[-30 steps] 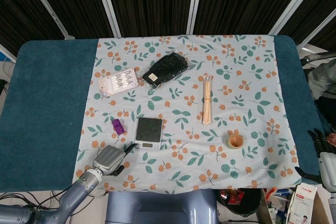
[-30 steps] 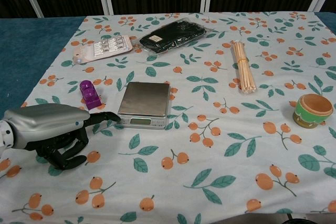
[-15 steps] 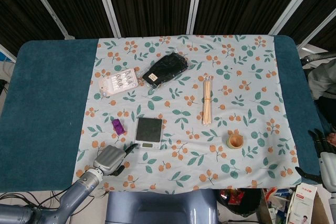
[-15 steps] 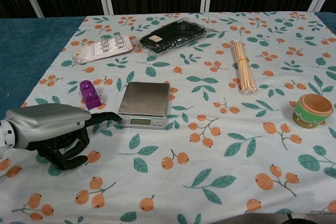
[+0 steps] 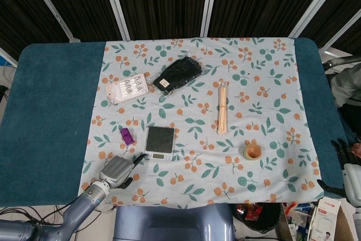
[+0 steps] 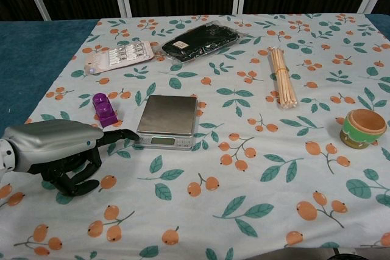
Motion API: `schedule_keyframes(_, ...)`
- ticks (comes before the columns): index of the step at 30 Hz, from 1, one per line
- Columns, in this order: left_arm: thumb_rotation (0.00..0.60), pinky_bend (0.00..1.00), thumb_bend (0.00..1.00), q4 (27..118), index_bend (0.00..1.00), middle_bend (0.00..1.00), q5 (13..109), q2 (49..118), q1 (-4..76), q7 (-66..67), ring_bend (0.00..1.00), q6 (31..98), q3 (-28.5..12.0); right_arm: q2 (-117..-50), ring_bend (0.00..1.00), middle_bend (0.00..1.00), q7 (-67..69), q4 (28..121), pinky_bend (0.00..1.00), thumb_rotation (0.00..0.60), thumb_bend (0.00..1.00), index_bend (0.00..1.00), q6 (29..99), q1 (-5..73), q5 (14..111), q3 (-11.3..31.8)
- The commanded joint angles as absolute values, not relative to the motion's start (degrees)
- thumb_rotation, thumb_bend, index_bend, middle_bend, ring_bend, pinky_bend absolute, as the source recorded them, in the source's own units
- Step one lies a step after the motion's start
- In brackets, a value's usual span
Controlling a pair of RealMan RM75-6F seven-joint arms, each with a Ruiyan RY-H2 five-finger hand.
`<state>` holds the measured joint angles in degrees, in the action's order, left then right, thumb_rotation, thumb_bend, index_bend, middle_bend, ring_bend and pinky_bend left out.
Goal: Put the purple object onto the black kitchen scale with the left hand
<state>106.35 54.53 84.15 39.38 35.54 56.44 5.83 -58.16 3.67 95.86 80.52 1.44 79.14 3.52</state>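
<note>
My left hand hangs low over the desk's near left corner, holding nothing, fingers curled under the palm with one stretched toward the scale. The purple object lies on the cloth just left of the scale, not touching it, beyond my hand and slightly right of it. Its long axis runs roughly away from me, leaning a little left. So I judge the reach goes forward. My right hand sits off the far right edge, fingers seemingly apart, much farther away.
</note>
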Motion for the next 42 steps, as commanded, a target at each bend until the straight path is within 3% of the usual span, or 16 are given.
schedule_keyframes(1, 0.600, 0.77, 0.46, 106.33, 0.08, 0.75, 54.59, 84.20, 39.38, 35.47, 0.78, 56.40, 5.81, -58.15, 0.16, 0.01, 3.68, 95.87, 0.19, 0.600, 0.08, 0.02, 80.58, 1.43, 79.16, 3.53)
schedule_keyframes(42, 0.600, 0.77, 0.46, 104.05, 0.24, 0.75, 50.63, 85.66, 40.45, 39.22, 0.78, 55.84, 6.77, -57.81, 0.16, 0.01, 3.89, 96.20, 0.19, 0.600, 0.08, 0.02, 80.15, 1.46, 78.88, 3.48)
